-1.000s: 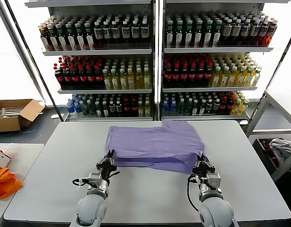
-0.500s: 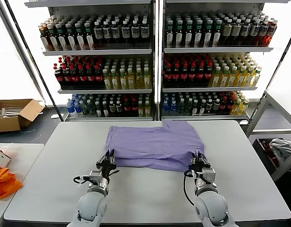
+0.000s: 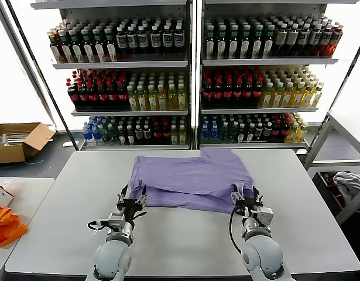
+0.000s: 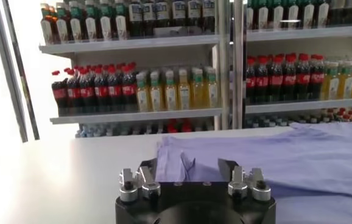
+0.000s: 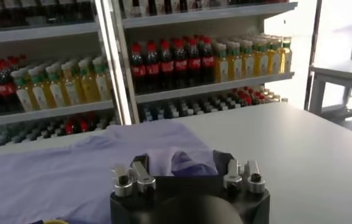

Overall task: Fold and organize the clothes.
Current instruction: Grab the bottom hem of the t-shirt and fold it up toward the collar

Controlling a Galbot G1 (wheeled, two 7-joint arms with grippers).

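The lavender T-shirt (image 3: 191,178) lies folded flat on the white table (image 3: 180,246), toward its far half. My left gripper (image 3: 132,198) stands open at the shirt's near left corner. In the left wrist view that gripper (image 4: 188,170) has a crumpled fold of the shirt (image 4: 298,155) lying loose between its spread fingers. At the near right corner my right gripper (image 3: 245,194) is open as well. In the right wrist view it (image 5: 182,163) straddles a small hump of the shirt (image 5: 72,164) without pinching it.
Shelves of bottles (image 3: 191,76) stand behind the table. A cardboard box (image 3: 16,140) sits on the floor at the left, and an orange bag (image 3: 4,225) lies on a side table. A grey-white cloth heap (image 3: 346,181) rests on a rack at the right.
Both grippers have gone from shut to open and let go of the shirt's near edge, which now rests on the table. Both have shifted slightly forward.
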